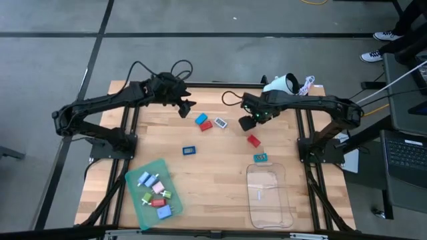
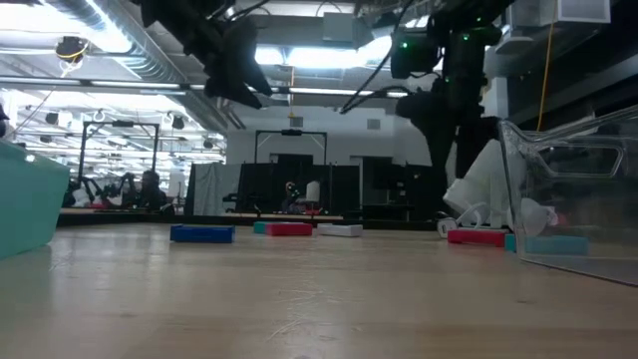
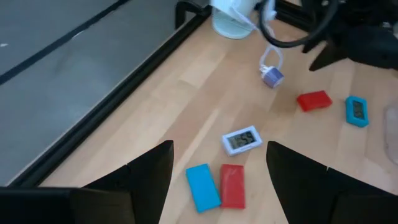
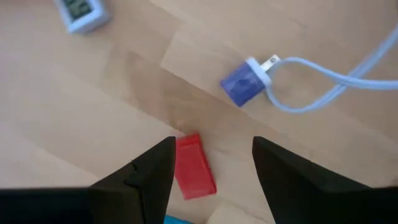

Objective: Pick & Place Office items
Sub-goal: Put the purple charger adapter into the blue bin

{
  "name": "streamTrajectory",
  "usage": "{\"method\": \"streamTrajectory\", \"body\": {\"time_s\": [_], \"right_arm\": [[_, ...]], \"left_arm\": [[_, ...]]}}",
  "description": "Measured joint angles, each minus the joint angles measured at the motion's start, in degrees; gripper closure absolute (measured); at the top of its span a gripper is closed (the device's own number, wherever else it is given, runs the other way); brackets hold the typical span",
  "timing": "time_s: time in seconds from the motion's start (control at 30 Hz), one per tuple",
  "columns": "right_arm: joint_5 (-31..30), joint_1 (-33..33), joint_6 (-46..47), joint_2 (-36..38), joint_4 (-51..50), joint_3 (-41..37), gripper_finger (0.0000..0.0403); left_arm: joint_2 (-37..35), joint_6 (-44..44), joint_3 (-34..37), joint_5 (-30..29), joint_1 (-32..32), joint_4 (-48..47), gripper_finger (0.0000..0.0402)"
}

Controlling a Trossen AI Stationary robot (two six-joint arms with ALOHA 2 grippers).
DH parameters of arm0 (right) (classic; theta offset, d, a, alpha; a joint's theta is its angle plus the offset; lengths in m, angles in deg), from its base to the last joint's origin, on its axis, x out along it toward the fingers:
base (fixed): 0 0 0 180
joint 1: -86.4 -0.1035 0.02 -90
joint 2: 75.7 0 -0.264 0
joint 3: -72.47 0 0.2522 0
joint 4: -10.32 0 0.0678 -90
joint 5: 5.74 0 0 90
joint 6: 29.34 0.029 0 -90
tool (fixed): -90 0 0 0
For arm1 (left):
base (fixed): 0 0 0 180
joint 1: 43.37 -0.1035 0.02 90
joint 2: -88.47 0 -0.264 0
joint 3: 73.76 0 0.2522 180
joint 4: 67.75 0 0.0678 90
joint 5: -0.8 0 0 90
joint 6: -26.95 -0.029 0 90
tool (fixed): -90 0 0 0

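right gripper [image 1: 248, 123]: raised above the bench toward its far edge, right of centre, jaws parted with nothing between them; in its wrist view the dark fingers [image 4: 149, 171] frame a red piece [image 4: 194, 166] lying on the wood just ahead, long axis running roughly along the line of the fingers, slightly skewed. same red piece [image 1: 253, 140] lies just on the near side of this gripper in the overhead view, with a teal piece [image 1: 260, 157] beyond it, close to the far edge of the clear tray [image 1: 269, 197] at the bench's near right. blue plug with white cord [image 4: 245, 83] lies to one side, part of the task. left gripper [image 1: 185, 107]: raised near the far edge, left of centre, jaws also parted and empty; past its fingers [image 3: 152, 171] a light blue piece [image 3: 203, 185] and a second red piece [image 3: 232, 185] lie side by side, with a small white display piece [image 3: 242, 139] just beyond. a dark blue piece [image 1: 189, 151] sits alone mid-bench. green tray [image 1: 137, 199] at the near left holds several pieces already. judgement: the right arm is the nearer to the lone red piece, which lies almost directly below and slightly nearward; a move to the blue plug looks the likely next requirement.
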Motion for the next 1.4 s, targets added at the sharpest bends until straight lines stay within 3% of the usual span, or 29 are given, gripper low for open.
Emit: {"method": "streamTrajectory", "body": {"time_s": [0.3,0.5,0.83,1.4], "right_arm": [[-4.7,0.2,14.2,-4.3,1.6,0.0,0.0186],[-4.7,1.0,19.5,-8.0,3.6,0.0,0.0186],[-2.6,1.1,21.8,-12.8,6.3,0.0,0.0186],[-4.2,4.7,21.6,-12.8,5.5,0.0,0.0186]], "left_arm": [[0.0,-1.0,0.0,3.2,-1.7,0.0,0.0151],[0.0,-1.6,0.0,3.8,-1.7,-0.6,0.0151],[0.0,-4.4,0.0,6.5,-1.7,-4.8,0.0151],[0.0,-5.5,0.0,6.9,-1.7,-5.2,0.0151]]}}
